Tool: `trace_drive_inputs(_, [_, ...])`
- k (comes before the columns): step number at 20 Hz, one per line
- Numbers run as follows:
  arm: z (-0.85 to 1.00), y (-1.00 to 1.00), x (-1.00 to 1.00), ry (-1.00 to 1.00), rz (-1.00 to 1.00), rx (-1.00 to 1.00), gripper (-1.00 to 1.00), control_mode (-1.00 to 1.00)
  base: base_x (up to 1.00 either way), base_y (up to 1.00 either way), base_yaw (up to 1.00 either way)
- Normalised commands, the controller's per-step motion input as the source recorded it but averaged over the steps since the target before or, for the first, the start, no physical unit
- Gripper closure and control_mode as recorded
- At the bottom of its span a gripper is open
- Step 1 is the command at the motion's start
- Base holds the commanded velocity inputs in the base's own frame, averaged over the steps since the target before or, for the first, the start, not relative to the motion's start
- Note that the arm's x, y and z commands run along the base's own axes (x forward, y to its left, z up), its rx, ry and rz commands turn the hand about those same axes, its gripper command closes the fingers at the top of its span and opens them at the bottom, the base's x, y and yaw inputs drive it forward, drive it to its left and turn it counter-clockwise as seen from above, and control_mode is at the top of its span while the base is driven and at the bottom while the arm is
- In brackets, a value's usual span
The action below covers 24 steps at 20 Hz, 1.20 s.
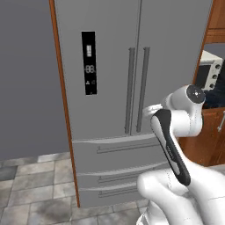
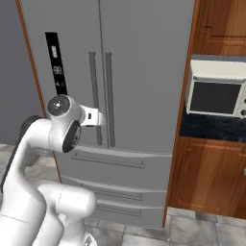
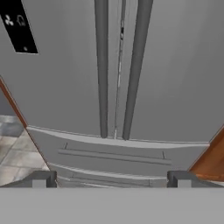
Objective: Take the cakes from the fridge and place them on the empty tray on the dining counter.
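the tall grey french-door fridge stands shut, both upper doors closed, its two vertical bar handles side by side at the centre seam and its black digital display panel on the left door. three lower drawers sit closed beneath. the white arm's two-finger gripper faces the doors just below the handle ends, its dark fingertips spread wide apart with nothing between them. a white toaster oven sits on a dark counter to the right, among brown wooden cabinets.
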Motion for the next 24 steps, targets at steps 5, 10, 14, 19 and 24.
trace_drive_inputs(5, [0.00, -0.17, 1.00, 0.01, 0.00, 0.05, -1.00, -1.00, 0.00, 0.00, 0.00])
trace_drive_inputs(10, [0.00, -0.32, 1.00, 0.04, 0.00, 0.06, -1.00, -1.00, 0.00, 0.00, 0.00])
trace_drive_inputs(14, [0.00, -0.21, 0.99, 0.08, 0.00, 0.04, -1.00, -1.00, 0.00, 0.00, 0.00])
trace_drive_inputs(19, [0.00, 0.00, 0.93, 0.05, 0.00, 0.00, -1.00, -1.00, 0.00, 0.00, 0.00])
trace_drive_inputs(24, [-0.10, -0.05, 0.73, -0.02, 0.00, 0.00, -1.00, -1.00, 0.00, 0.00, 0.00])
